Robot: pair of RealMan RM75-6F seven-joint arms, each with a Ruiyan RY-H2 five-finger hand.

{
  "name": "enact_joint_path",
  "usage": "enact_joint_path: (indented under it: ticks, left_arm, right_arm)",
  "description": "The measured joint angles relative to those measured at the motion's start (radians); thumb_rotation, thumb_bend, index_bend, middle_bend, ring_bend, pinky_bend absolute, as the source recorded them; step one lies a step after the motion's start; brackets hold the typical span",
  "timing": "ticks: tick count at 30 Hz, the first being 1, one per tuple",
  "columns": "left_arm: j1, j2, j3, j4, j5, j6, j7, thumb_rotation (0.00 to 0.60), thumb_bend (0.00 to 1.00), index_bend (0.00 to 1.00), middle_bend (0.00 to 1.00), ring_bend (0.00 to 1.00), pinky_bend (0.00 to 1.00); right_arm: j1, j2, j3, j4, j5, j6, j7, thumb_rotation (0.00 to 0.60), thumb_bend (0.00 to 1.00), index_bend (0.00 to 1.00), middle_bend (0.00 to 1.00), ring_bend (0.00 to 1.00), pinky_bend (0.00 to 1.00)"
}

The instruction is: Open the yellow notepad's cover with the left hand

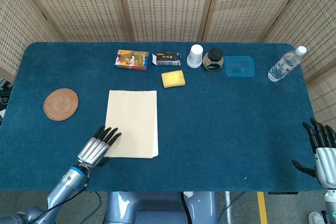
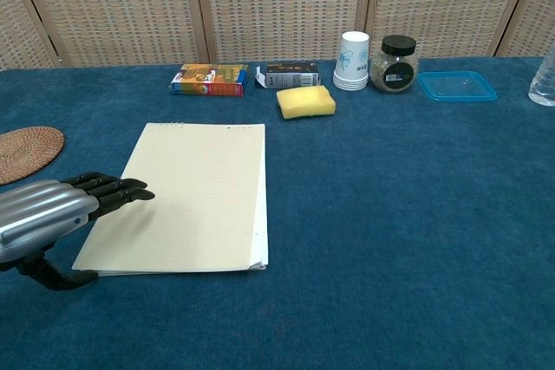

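The yellow notepad point(image 1: 132, 123) point(image 2: 186, 196) lies flat and closed on the blue table, its binding edge toward the far side. My left hand point(image 1: 98, 147) point(image 2: 54, 212) is down at the pad's near left corner, fingers point(image 2: 117, 191) stretched out together over the cover's left edge, thumb point(image 2: 54, 276) reaching under toward the near left corner. It holds nothing. My right hand point(image 1: 322, 149) stays at the table's near right edge, fingers spread and empty; the chest view does not show it.
A woven coaster point(image 1: 61, 104) point(image 2: 26, 152) lies left of the pad. Along the far side stand a snack box point(image 1: 132, 59), a dark box point(image 1: 166, 59), a yellow sponge point(image 1: 173, 78), paper cups point(image 1: 195, 55), a jar point(image 1: 213, 59), a blue lid point(image 1: 240, 66) and a water bottle point(image 1: 284, 65).
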Motion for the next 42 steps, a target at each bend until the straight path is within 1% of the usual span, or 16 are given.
enact_joint_path:
  ticks: [13,26,28,35,39,42]
  left_arm:
    - [-0.007,0.007,0.008,-0.003,-0.017,0.002,-0.012,0.600,0.34,0.00,0.00,0.00,0.00]
    - [-0.020,-0.004,0.005,0.008,-0.033,-0.004,-0.013,0.600,0.34,0.00,0.00,0.00,0.00]
    - [-0.022,-0.006,0.005,0.010,-0.034,-0.004,-0.013,0.600,0.36,0.00,0.00,0.00,0.00]
    - [-0.028,-0.016,0.001,0.025,-0.035,-0.002,-0.020,0.600,0.47,0.00,0.00,0.00,0.00]
    - [-0.033,-0.019,-0.003,0.029,-0.037,0.002,-0.024,0.600,0.49,0.00,0.00,0.00,0.00]
    - [-0.036,-0.018,-0.005,0.025,-0.037,0.004,-0.025,0.600,0.49,0.00,0.00,0.00,0.00]
  right_arm:
    - [0.000,0.000,0.000,0.000,0.002,-0.001,0.003,0.600,0.00,0.00,0.00,0.00,0.00]
    - [0.001,-0.001,0.000,0.002,0.002,-0.002,-0.001,0.600,0.00,0.00,0.00,0.00,0.00]
    - [0.001,-0.002,0.000,0.002,0.002,-0.002,-0.002,0.600,0.00,0.00,0.00,0.00,0.00]
    - [0.001,0.000,0.000,0.002,0.002,-0.002,0.002,0.600,0.00,0.00,0.00,0.00,0.00]
    - [0.002,0.000,-0.001,0.001,0.002,-0.004,0.003,0.600,0.00,0.00,0.00,0.00,0.00]
    - [0.002,0.000,-0.001,0.001,0.002,-0.005,0.002,0.600,0.00,0.00,0.00,0.00,0.00]
